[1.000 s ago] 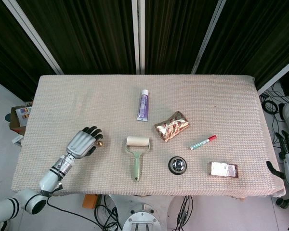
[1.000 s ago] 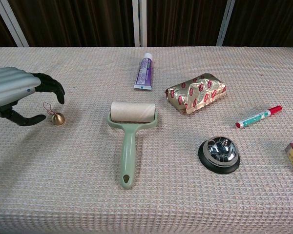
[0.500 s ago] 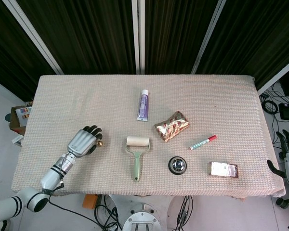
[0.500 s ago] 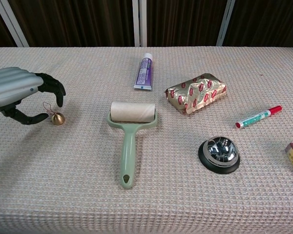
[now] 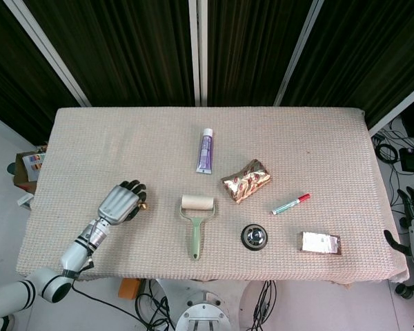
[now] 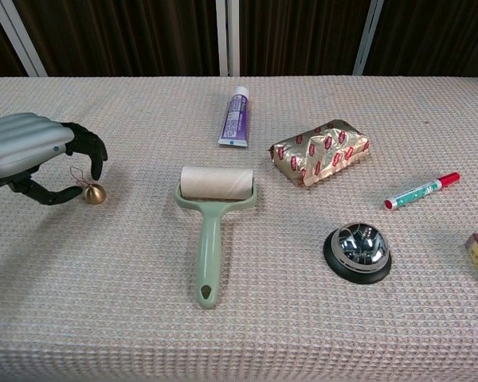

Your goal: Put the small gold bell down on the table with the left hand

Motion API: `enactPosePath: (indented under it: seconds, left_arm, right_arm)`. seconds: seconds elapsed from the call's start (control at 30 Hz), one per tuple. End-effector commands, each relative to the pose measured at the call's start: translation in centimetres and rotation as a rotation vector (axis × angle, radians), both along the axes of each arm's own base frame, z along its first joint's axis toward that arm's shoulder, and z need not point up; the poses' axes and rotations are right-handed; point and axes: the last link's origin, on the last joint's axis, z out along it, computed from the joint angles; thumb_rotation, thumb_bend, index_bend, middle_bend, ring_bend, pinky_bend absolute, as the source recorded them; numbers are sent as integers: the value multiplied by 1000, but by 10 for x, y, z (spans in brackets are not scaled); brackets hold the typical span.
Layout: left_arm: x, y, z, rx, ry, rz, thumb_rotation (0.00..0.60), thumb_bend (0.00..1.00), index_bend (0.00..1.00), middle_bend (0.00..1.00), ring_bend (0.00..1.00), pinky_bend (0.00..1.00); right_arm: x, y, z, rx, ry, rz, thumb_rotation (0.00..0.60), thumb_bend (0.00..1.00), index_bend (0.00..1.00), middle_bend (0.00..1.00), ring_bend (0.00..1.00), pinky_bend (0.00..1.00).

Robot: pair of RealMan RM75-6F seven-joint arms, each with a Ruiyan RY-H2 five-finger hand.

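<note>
The small gold bell [image 6: 94, 193] was seen resting on the bench [image 6: 239, 318], apparently pinched by the left hand [image 6: 33, 155] fingers, so release was judged outstanding.

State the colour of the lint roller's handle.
Pale green; the lint roller's handle shows best in the chest view.

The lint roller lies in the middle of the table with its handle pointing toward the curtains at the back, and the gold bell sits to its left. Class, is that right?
Not quite. In the chest view the lint roller points its handle toward the table's front edge, away from the curtains. The gold bell is indeed to its left.
</note>
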Motion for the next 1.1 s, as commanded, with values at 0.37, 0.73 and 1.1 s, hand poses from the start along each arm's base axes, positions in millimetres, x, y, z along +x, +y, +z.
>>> enactPosePath:
  seconds: [0.37,0.73,1.1]
  left_arm:
    - [-1,3,-4,-2,-4,1,600,398,485,293,221,346]
    - [-1,4,-7,1,-12,-2,600,405,519,315,236,364]
    - [-1,6,-6,8,-17,2,600,415,543,319,238,367]
  right_arm:
    - [-2,-2,-2,9,2,-13,600,181,0,0,0,0]
    - [-5,-2,-3,20,6,-31,600,181,0,0,0,0]
    - [-3,-4,-4,25,9,-35,600,181,0,0,0,0]
